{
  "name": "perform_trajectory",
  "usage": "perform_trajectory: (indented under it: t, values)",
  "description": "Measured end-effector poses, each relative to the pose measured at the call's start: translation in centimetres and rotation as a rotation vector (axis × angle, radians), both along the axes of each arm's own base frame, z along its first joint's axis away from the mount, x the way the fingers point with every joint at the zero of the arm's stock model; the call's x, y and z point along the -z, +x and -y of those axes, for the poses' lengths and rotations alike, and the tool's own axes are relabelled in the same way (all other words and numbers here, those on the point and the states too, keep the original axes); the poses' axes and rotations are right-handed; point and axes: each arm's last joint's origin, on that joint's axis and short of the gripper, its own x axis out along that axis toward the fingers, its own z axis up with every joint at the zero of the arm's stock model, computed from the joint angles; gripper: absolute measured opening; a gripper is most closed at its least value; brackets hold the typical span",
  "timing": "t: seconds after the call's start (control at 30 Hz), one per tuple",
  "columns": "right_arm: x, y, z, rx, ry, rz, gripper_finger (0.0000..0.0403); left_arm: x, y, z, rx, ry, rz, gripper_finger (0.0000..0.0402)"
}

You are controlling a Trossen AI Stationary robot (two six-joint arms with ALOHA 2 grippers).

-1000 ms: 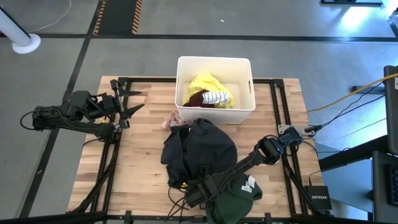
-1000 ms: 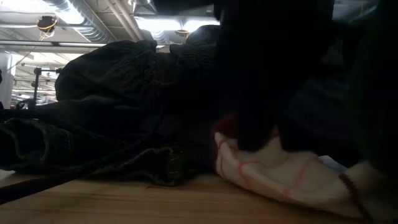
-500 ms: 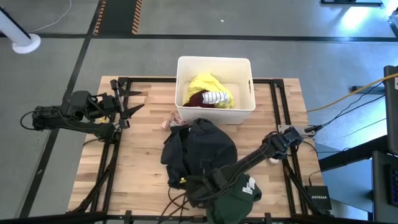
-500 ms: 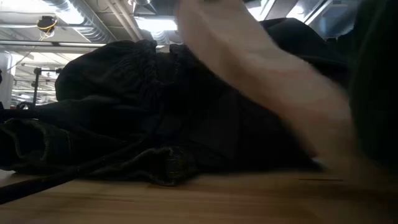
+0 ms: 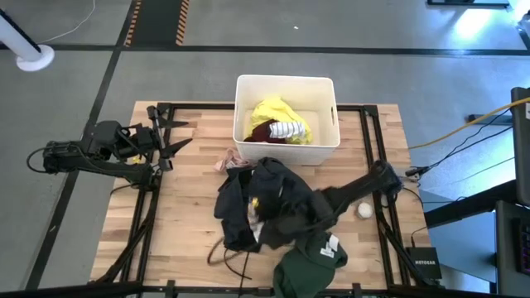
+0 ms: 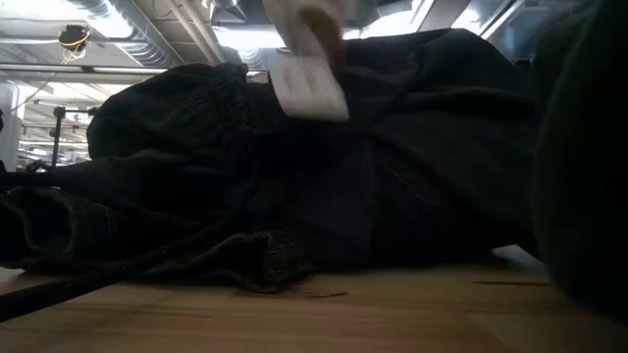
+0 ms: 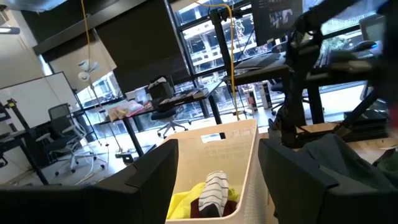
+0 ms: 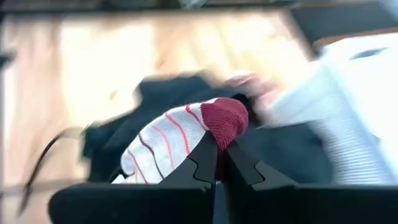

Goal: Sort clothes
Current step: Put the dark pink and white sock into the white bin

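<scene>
Striped sock [image 8: 186, 140] clamped in right pincer [image 8: 219, 163], over black pile [image 5: 269, 199].

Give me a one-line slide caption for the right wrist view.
Right gripper shut on a white-and-maroon striped sock, carried above the dark clothes pile on the wooden table.

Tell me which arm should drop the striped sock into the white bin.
Right. The right gripper is already shut on the striped sock, above the dark clothes pile near the white bin. The left gripper waits open at the table's left edge, holding nothing.
</scene>
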Motion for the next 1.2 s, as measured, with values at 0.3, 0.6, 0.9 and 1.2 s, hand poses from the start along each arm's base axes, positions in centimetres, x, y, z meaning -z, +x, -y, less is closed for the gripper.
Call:
perform_trajectory:
  t: [0.3, 0.6, 0.9, 1.2]
  values:
    - [-6.1, -2.5, 6.9, 0.268, -0.176, 0.221, 0.0022, 0.1, 0.0, 0.0, 0.000, 0.001, -0.008, 0.0219]
    - [-9.1, -4.1, 13.9, 0.542, -0.331, 0.305, 0.0023, 0.1, 0.0, 0.0, 0.000, 0.003, -0.008, 0.0219]
    - [-8.2, -3.5, 19.4, 0.632, -0.301, 0.217, 0.0024, 0.1, 0.0, 0.0, 0.000, 0.004, -0.008, 0.0219]
    - [-7.1, -2.9, 23.0, 0.565, -0.003, 0.165, 0.0024, 0.3, 0.0, 0.0, 0.000, 0.005, -0.031, 0.0219]
